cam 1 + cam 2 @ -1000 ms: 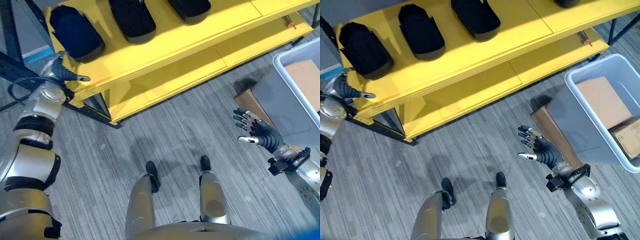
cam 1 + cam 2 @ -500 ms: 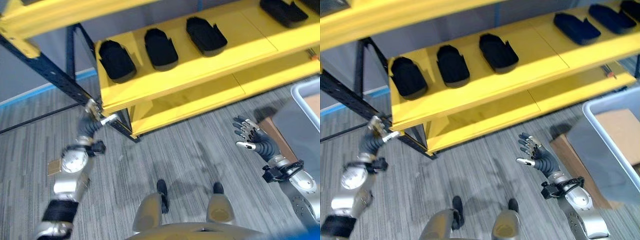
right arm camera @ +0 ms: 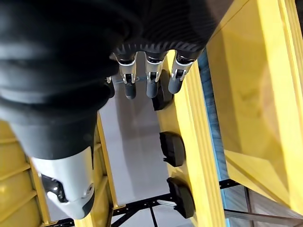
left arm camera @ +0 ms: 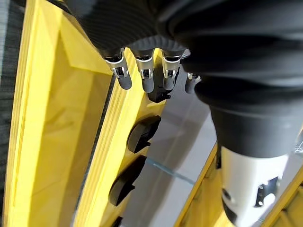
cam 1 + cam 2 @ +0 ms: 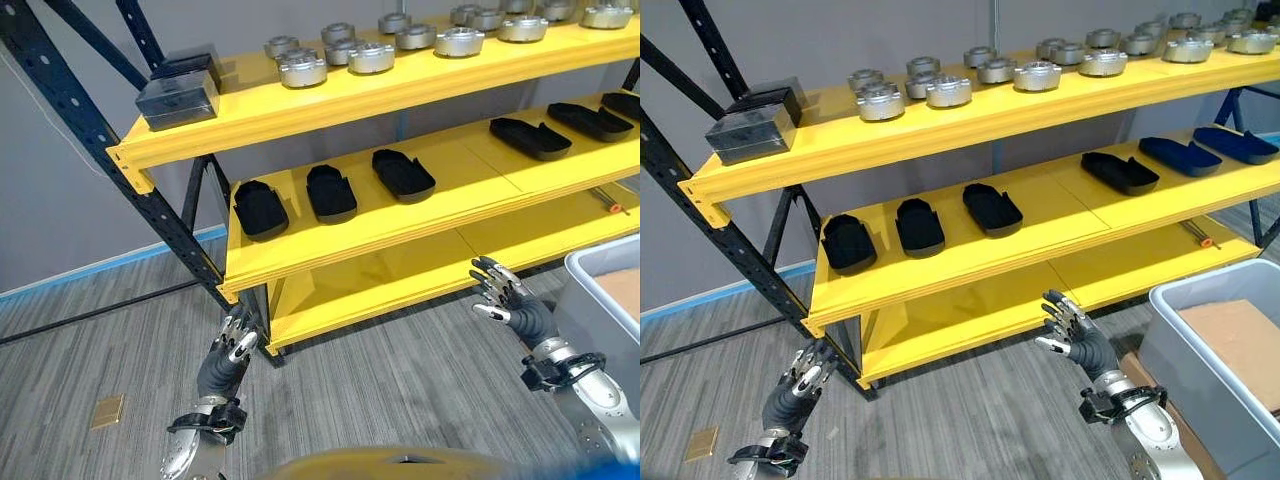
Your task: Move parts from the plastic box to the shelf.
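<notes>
Yellow shelf (image 5: 400,235) w/ dark blue frame posts fills the upper and middle frame, three levels. Top level: row of round silver metal parts (image 5: 940,92) across the upper centre, plus two dark blocks (image 5: 750,128) stacked at upper left. Middle level: three black tray-shaped parts (image 5: 330,192) side by side, left of centre, and more black parts (image 5: 530,138) toward the right edge. Bottom level is bare yellow except a small orange-tipped tool (image 5: 1200,238) at the right.

Plastic box (image 5: 1230,370), pale grey-blue, sits on the grey floor (image 5: 400,380) at lower right of the frame, w/ a brown cardboard piece (image 5: 1240,335) lying inside it; can't tell any parts in it.

My right hand (image 5: 1072,335) is raised right of centre, low in the frame, in front of the shelf's bottom level, just left of the box. Fingers spread and straight, nothing in it. My left hand (image 5: 230,355) is at lower left, by the shelf's front corner post, fingers relaxed and loose, also holding nothing. Both hands are apart from the shelf and parts.
</notes>
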